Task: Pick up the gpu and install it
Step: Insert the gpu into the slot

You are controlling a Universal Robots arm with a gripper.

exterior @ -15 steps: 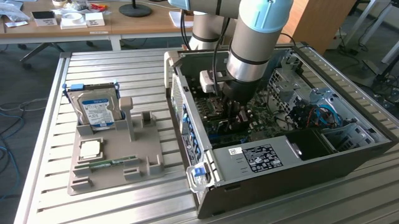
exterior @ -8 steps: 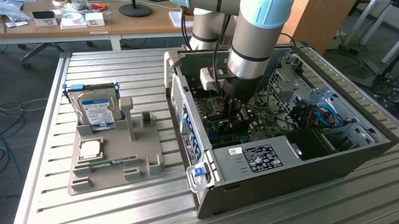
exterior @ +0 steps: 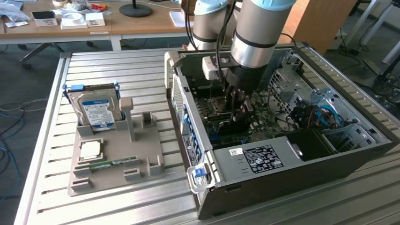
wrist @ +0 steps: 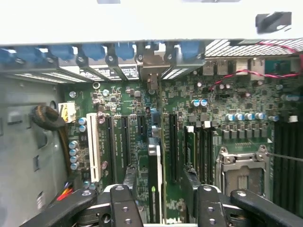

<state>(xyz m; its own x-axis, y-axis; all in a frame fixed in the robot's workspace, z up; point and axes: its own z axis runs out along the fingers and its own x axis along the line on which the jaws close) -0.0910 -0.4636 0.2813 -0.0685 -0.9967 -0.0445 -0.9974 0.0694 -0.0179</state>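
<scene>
The arm [exterior: 253, 33] reaches steeply down from above into the open computer case [exterior: 350, 154], which lies on its side on the slatted metal desk [exterior: 112, 206]. Its wrist points almost straight down at the motherboard [wrist: 189, 104], and the pincer [exterior: 240, 112] sits low among the expansion slots near the middle of the board.

In the wrist view the pincer [wrist: 161, 198] stands open, its two dark fingers [wrist: 124, 208] spread wide, one on each side of the gpu [wrist: 155, 184]. The gpu stands on edge between them, in line with a slot [wrist: 154, 127], its bracket end towards the case's rear wall with the blue clips [wrist: 125, 49]. The fingers lie close beside the card; whether they touch it I cannot tell. A white slot [wrist: 93, 146] runs parallel to the card, and the CPU socket [wrist: 244, 170] lies on the card's other side.

On the desk, at the exterior view's left, a grey holder tray [exterior: 147, 164] carries a hard drive [exterior: 97, 110] standing upright, a CPU [exterior: 92, 150] and a green RAM stick [exterior: 112, 163].
</scene>
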